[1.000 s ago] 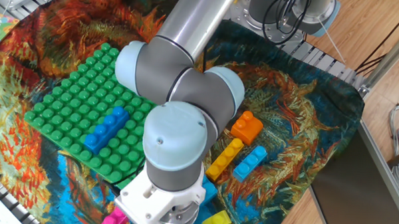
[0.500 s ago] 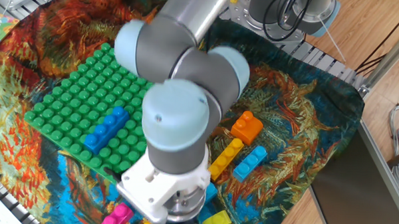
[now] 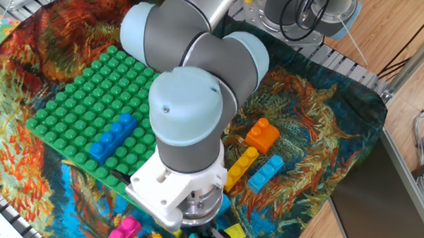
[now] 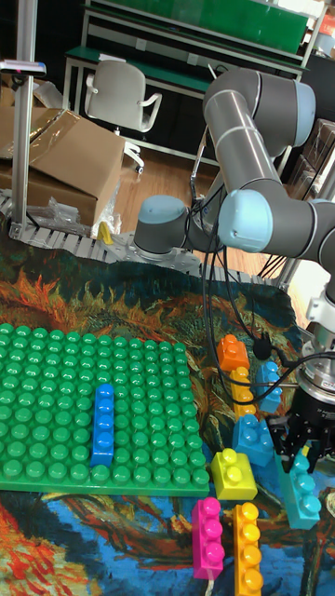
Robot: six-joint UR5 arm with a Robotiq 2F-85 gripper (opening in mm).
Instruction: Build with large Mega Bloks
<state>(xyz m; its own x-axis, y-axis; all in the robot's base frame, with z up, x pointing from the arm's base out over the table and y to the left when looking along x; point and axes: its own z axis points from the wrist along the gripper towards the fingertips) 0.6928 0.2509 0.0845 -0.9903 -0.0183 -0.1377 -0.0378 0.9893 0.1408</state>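
Cardboard box [image 4: 70,158], office chair [image 4: 121,98]

Green studded plate [image 4: 56,372] carrying a blue brick [image 4: 103,426]; orange [image 4: 232,354], yellow [image 4: 234,474], pink [image 4: 207,537] bricks noted; cloth [image 3: 325,130] patterned in swirling orange and blue.

text: none legible | labels: none (booklet at the corner too blurred)
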